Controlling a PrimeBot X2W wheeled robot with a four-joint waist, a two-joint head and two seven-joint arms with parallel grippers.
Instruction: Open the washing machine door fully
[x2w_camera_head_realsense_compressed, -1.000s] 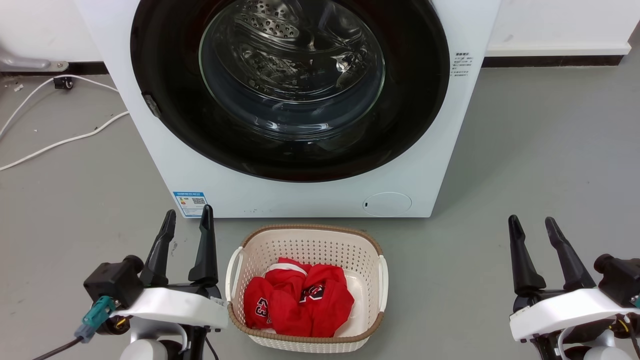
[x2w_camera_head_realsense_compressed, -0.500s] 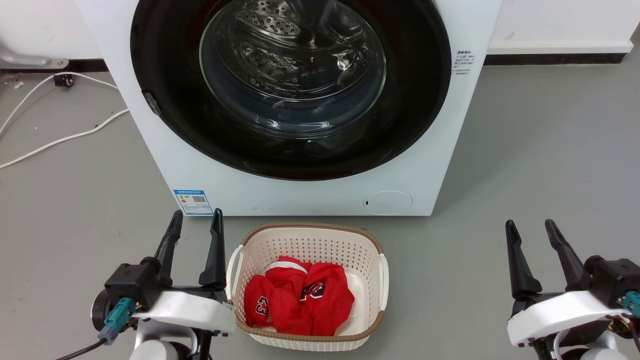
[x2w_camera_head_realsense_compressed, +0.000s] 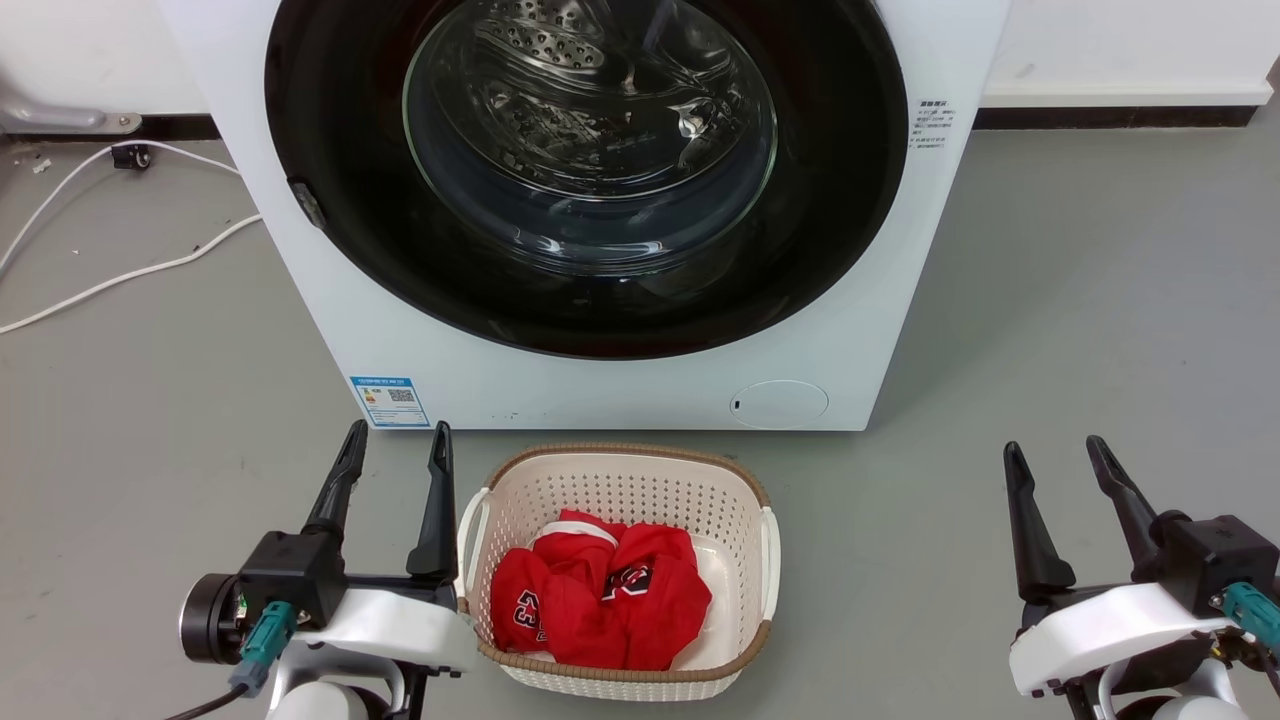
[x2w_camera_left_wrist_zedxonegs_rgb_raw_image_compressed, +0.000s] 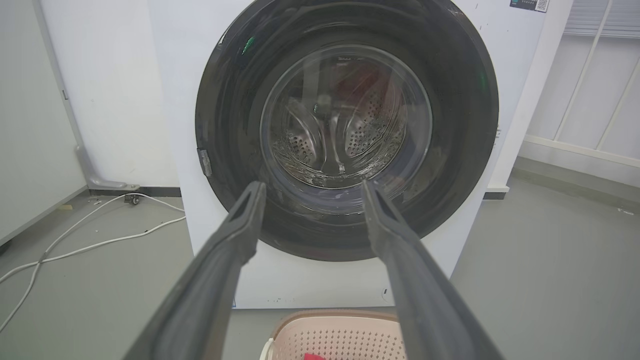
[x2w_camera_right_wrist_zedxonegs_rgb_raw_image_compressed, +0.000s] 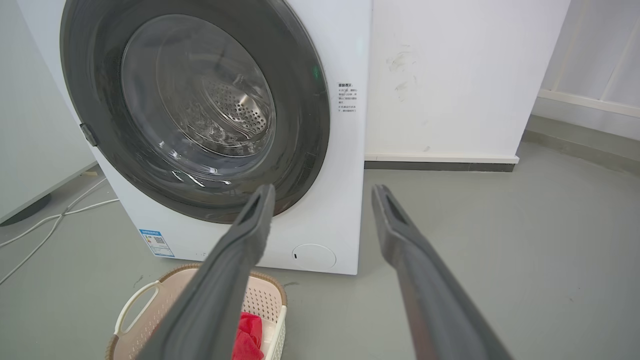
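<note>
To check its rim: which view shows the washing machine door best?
The left wrist view: nearly the whole door, almost head-on, only the top edge cropped. The head view crops more off the door; the right wrist view shows the door slanted, top cropped.

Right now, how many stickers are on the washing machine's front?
3: blue label lower left, text label right of the door, dark sticker top right; others possibly cropped.
</note>
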